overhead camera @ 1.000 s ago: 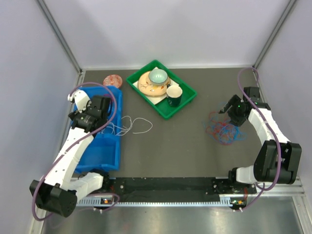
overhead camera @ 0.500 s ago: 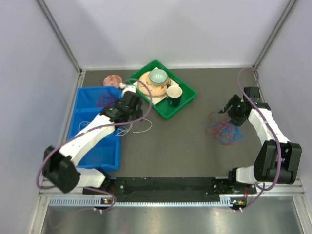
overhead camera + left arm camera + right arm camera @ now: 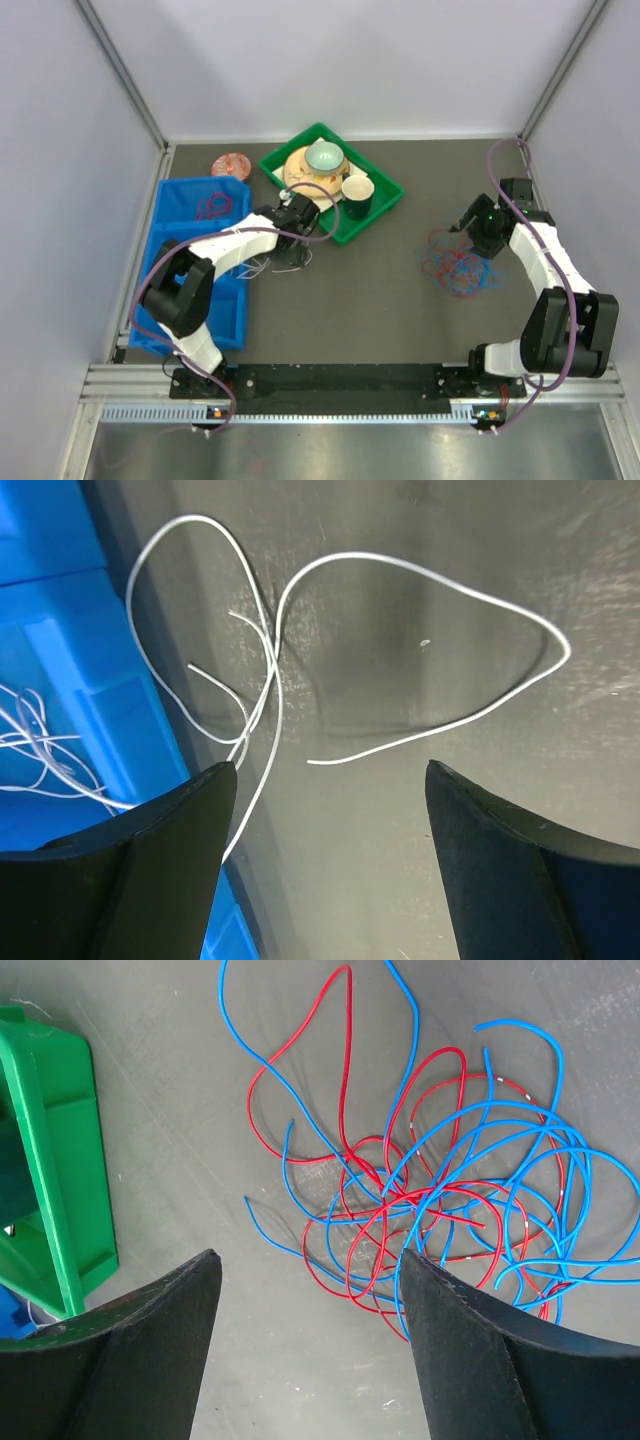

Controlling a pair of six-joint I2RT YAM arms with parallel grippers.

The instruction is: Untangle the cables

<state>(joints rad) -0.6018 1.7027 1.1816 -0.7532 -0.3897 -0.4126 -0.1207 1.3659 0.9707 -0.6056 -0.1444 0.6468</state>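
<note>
The step in hand seems to be a fresh grasp. The left claw (image 3: 330, 780) is released, its jaws wide apart with nothing between them. It hangs over the thin white flexible cable (image 3: 370, 555), whose free end lies just ahead of the gap. One big loop spreads ahead of the claw. Other strands pass by one finger and go over the wall of the blue plastic bin (image 3: 60, 580) beside it.

The right claw (image 3: 308, 1260) is also released and empty. The tangle of thin red and blue cables (image 3: 440, 1200) lies ahead of it and a little to the side, on the table.

The next move, I think, needs a descent onto one strand only, near a free end.

The left arm reaches out low over the bin wall with its wrist turned down. The right arm is bent at the elbow, its wrist tipped towards the tangle.
</note>
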